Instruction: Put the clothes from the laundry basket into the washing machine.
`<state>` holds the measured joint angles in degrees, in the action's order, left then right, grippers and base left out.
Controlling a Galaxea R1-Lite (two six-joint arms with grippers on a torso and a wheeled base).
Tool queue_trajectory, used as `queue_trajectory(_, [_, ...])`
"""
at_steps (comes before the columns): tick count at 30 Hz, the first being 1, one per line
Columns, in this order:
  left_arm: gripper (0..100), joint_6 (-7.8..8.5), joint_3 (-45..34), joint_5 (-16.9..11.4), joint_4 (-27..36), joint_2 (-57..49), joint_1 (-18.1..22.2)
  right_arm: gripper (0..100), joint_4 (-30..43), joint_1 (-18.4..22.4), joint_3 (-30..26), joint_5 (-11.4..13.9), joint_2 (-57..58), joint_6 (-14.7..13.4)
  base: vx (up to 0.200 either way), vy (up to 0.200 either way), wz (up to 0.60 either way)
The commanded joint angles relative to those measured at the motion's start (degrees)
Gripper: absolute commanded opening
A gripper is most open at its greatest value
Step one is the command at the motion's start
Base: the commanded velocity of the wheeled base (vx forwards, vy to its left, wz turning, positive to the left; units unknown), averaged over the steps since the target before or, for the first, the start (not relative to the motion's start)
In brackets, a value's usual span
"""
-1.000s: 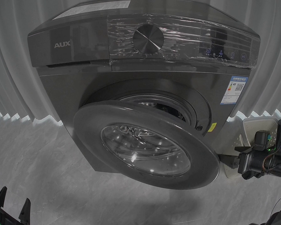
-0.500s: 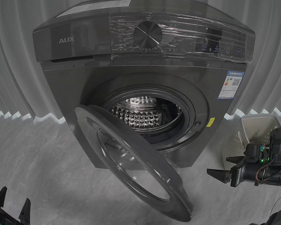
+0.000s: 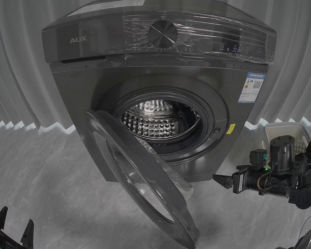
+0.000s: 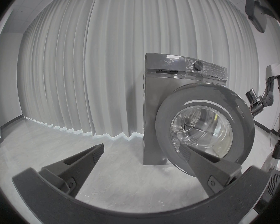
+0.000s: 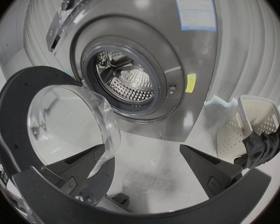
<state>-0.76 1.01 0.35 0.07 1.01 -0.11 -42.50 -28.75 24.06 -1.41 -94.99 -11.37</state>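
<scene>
Washing machine [image 3: 155, 70] door [image 3: 141, 177] hung open; R gripper [image 5: 140, 148] near laundry basket [image 5: 230, 134] w/ dark garment [image 5: 264, 147], L gripper [image 4: 140, 147] low, both w/ fingers spread wide.

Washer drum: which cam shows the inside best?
Right wrist view: it looks nearly straight through the open port into the drum, with the perforated wall in plain sight. The head view looks down at an angle and catches less of the inside. In the left wrist view the open door stands in front of it.
</scene>
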Motion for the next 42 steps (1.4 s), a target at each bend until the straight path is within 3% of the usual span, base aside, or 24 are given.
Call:
queue_trajectory(1, [100,-0.04,-0.9,0.1,0.0,-1.0,0.0,100,-1.3,0.1,5.2,-1.1,-11.5,0.2,0.0,0.0,0.0])
queue_trajectory(12, [100,0.05,-0.9,0.1,0.0,-1.0,-0.1,100,-1.4,-1.8,11.5,-1.0,-20.1,0.3,0.0,0.0,0.0])
queue_trajectory(21, [100,-0.04,-0.9,0.0,0.0,-1.0,0.0,100,-2.2,-6.1,10.6,1.0,-20.2,-0.1,0.0,0.0,0.0])
queue_trajectory(26, [100,-0.04,-0.9,0.1,0.0,-1.0,0.0,100,-5.4,-6.2,9.6,1.7,-19.4,0.1,0.0,0.0,0.0])
queue_trajectory(32, [100,-0.04,-0.9,0.0,0.0,-1.0,0.0,100,-6.5,-6.3,11.4,1.2,-20.9,-0.1,0.0,0.0,0.0])
queue_trajectory(38, [100,-0.04,-0.9,0.0,0.0,-1.0,0.0,100,-6.5,-6.9,14.7,-0.5,-23.0,-0.2,-0.2,0.0,0.0])
queue_trajectory(42, [100,0.05,-0.9,0.1,0.0,-1.0,-0.1,100,-6.6,-7.2,15.0,-0.3,-23.4,-0.3,-0.15,0.0,0.0])
